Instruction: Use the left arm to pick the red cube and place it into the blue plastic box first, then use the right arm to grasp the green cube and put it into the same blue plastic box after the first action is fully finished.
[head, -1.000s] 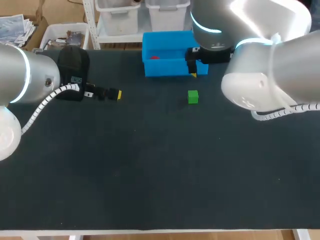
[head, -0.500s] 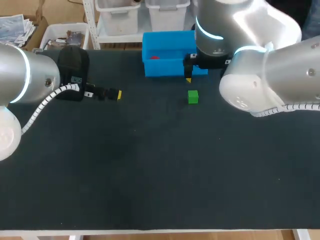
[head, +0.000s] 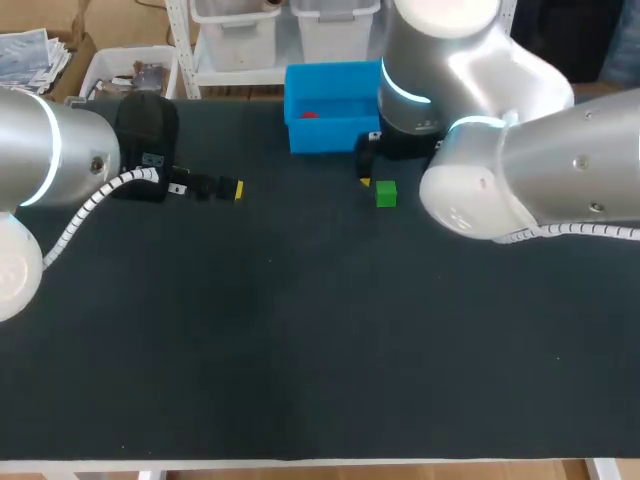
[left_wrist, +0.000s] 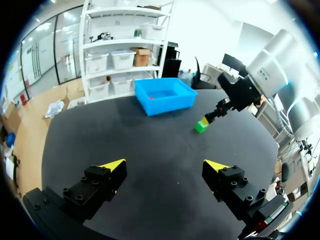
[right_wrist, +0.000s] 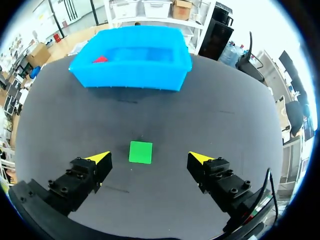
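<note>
red cube (head: 309, 114) in box (head: 335, 136): step one looks done | right hand (right_wrist: 149, 157) released above green cube (right_wrist: 141, 152), lined up to grasp | left hand (left_wrist: 165, 164) released, parked left, clear of box

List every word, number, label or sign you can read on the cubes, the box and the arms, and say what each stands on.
No text here can be read.
On the left arm, a small sticker: print too small to read.
On the green cube, the red cube and the box: no marks seen.
</note>
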